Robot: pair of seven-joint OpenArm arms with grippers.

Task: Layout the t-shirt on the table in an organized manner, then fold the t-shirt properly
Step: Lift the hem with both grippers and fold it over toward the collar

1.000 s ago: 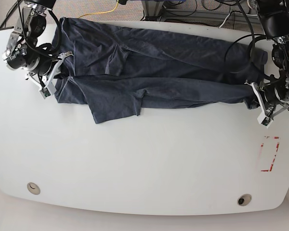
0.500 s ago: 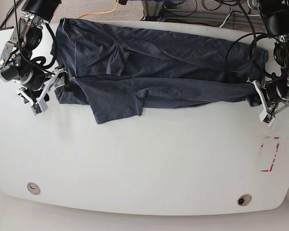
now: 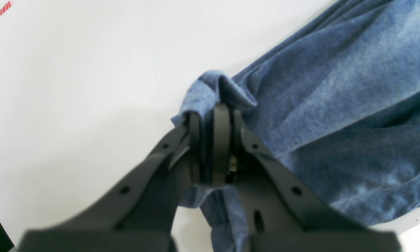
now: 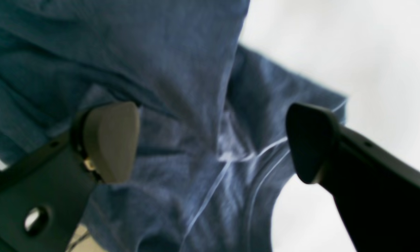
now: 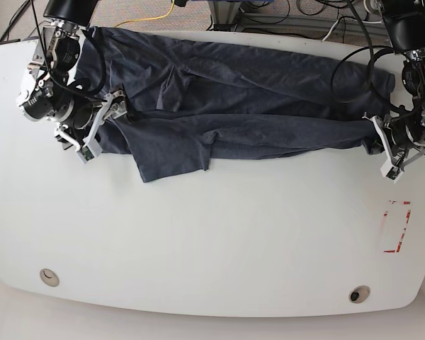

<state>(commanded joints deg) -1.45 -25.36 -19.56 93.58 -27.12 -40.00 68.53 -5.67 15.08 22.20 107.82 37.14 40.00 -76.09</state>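
Observation:
The dark navy t-shirt (image 5: 241, 106) lies stretched across the far part of the white table (image 5: 212, 234), doubled lengthwise, with a flap (image 5: 173, 159) hanging toward the front. No lettering shows. At the shirt's right end my left gripper (image 5: 376, 137) is shut on a bunched fold of cloth; the left wrist view shows that left gripper (image 3: 211, 112) pinching the t-shirt (image 3: 335, 105). Over the shirt's left end my right gripper (image 5: 105, 122) stands open. In the right wrist view its fingers (image 4: 112, 140) straddle the wrinkled t-shirt (image 4: 196, 87) and a seam, gripping nothing.
A red tape rectangle (image 5: 397, 228) marks the table near the right edge, also seen as tape (image 3: 3, 8). Two round holes (image 5: 49, 276) (image 5: 358, 293) sit near the front edge. Cables (image 5: 156, 14) and frame parts lie beyond the table's far edge.
My right gripper swung out to the left off the shirt, then came back right over the shirt's left end, still open. The left gripper kept its hold and rose slightly toward the back.

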